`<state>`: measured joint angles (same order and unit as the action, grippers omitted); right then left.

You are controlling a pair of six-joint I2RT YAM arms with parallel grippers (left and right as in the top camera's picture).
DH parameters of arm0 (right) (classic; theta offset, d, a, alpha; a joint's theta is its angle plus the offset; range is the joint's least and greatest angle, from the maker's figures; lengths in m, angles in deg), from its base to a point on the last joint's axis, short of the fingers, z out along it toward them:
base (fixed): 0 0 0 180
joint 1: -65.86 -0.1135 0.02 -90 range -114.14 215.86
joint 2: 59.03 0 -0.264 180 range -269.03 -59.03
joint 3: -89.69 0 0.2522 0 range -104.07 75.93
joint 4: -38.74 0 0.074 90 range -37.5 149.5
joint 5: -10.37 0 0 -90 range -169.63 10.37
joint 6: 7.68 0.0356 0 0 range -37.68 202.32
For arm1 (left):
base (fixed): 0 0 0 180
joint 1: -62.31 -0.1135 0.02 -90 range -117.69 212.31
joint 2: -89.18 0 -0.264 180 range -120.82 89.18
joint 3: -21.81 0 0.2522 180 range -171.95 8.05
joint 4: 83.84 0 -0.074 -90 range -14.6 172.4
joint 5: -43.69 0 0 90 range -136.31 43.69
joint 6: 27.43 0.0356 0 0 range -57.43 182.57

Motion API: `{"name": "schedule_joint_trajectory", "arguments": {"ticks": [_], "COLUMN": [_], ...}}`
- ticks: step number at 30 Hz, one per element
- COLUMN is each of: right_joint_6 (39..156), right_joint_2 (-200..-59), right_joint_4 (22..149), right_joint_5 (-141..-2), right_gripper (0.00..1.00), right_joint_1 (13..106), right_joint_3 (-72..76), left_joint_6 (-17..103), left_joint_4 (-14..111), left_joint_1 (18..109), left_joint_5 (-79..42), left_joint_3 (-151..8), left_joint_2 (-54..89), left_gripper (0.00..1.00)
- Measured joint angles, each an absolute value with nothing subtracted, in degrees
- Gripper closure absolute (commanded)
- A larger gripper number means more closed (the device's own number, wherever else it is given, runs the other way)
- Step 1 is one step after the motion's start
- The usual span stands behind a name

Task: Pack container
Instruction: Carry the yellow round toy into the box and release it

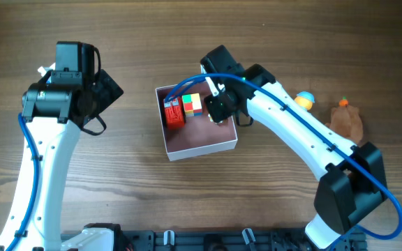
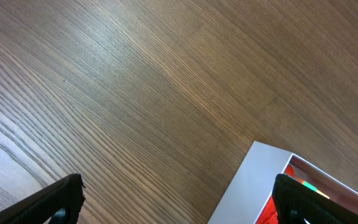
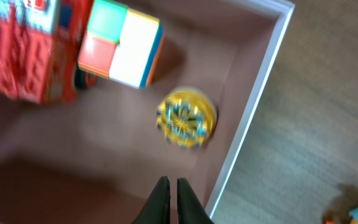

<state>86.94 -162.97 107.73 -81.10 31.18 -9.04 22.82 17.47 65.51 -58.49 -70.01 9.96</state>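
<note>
The container (image 1: 202,148) is a square white-walled box with a dusty-pink inside, at the table's middle. In it lie a red box (image 1: 174,113), a coloured cube (image 1: 192,104) and a small yellow round toy (image 3: 186,118), blurred in the right wrist view. My right gripper (image 3: 169,184) is shut and empty, hovering above the box's floor near its right wall (image 3: 253,106). In the overhead view it (image 1: 218,111) is over the box's right part. My left gripper (image 2: 179,196) is open and empty over bare table, left of the box's corner (image 2: 253,180).
A blue and yellow toy (image 1: 304,100) and a brown toy with an orange top (image 1: 345,118) lie on the table right of the container. The right arm spans the box's upper right side.
</note>
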Motion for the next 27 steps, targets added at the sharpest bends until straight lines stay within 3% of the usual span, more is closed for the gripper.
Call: {"name": "schedule_joint_trajectory", "arguments": {"ticks": [17, 27], "right_joint_6": [86.8, 99.6], "right_joint_2": [-175.0, -175.1], "right_joint_4": [105.4, 99.0], "right_joint_5": [-80.9, -90.9], "right_gripper": [0.93, 0.91], "right_joint_1": [31.1, 31.1], "right_joint_3": [-8.8, -8.8], "left_joint_6": [22.8, 22.8], "left_joint_4": [17.3, 17.3], "left_joint_1": [65.5, 65.5], "left_joint_5": [-58.5, -58.5], "left_joint_3": [-70.0, -70.0], "left_joint_2": [10.0, 10.0], "left_gripper": [0.02, 0.02]}}
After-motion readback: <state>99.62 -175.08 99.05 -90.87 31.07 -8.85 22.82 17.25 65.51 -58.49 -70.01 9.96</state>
